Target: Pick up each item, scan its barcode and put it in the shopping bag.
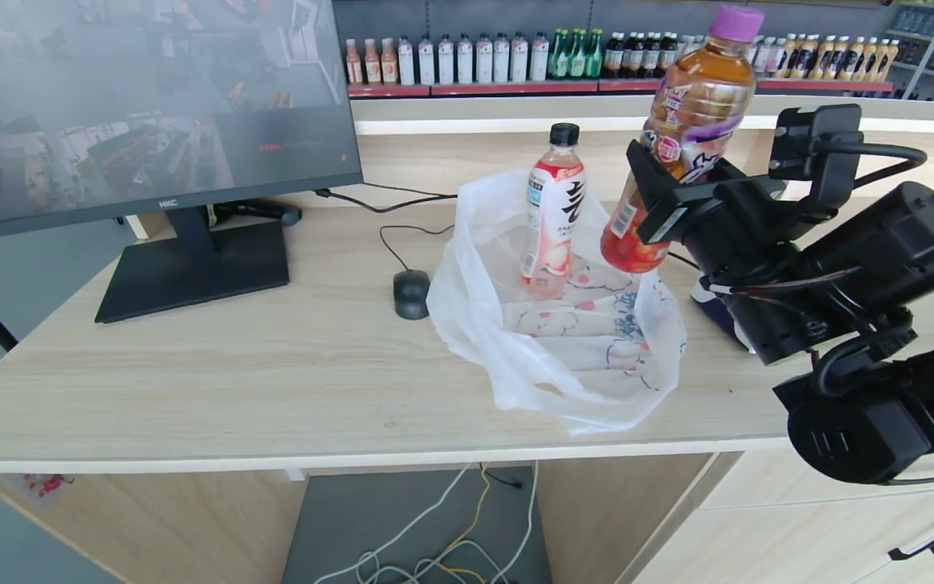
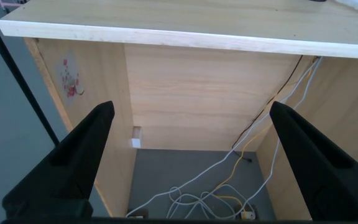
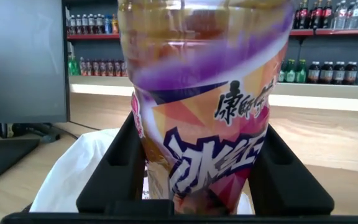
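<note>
Counter edge point(image 2: 166, 34) faces the wide-open left tool point(image 2: 191, 107); head view shows right tool point(image 1: 660, 203) gripping tea bottle point(image 1: 698, 97) near shopping bag point(image 1: 564, 357).

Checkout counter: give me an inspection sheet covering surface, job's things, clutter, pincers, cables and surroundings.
Surface: pale wood-grain counter.
Job's things: white shopping bag open on the counter; black-capped pink bottle upright inside it; purple-capped bottle held tilted in the air at the bag's right.
Clutter: monitor and mouse left of the bag.
Pincers: right pincer shut on the purple-capped bottle; left pincer open, low, facing the space under the counter.
Cables: mouse cable on the counter; loose wires below it.
Surroundings: shelves of bottled drinks behind.
</note>
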`<state>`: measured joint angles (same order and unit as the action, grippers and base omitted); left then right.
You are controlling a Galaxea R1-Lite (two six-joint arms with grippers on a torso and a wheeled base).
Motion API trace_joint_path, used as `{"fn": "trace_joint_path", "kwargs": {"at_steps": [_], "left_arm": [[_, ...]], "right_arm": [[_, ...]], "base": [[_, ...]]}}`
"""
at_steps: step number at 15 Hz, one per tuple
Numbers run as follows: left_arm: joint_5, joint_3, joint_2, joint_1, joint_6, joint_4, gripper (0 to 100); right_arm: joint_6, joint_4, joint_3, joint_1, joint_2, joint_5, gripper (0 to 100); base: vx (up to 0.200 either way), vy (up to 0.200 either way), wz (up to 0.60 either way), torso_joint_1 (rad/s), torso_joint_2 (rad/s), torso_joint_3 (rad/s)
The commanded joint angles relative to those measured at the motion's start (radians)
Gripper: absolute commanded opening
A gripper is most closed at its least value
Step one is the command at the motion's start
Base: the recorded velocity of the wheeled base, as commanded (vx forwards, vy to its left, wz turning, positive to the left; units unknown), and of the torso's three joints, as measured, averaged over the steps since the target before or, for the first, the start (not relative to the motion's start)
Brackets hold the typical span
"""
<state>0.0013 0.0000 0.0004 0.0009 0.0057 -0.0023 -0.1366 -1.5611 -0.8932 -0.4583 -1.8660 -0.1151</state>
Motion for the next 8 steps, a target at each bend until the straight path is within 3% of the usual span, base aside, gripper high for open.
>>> {"fn": "trace_joint_path", "kwargs": {"at_steps": [1, 8], "left_arm": [[0.000, 0.000, 0.000, 0.001, 0.000, -0.001, 100], [0.000, 0.000, 0.000, 0.001, 0.000, -0.001, 100]], "right_arm": [[-0.009, -0.002, -0.020, 0.003, -0.058, 0.008, 0], [-0.021, 0.001, -0.072, 0.036, -0.160, 0.026, 0]], "base": [[0.000, 0.000, 0.00, 0.000, 0.00, 0.000], [0.000, 0.000, 0.00, 0.000, 0.00, 0.000]]}}
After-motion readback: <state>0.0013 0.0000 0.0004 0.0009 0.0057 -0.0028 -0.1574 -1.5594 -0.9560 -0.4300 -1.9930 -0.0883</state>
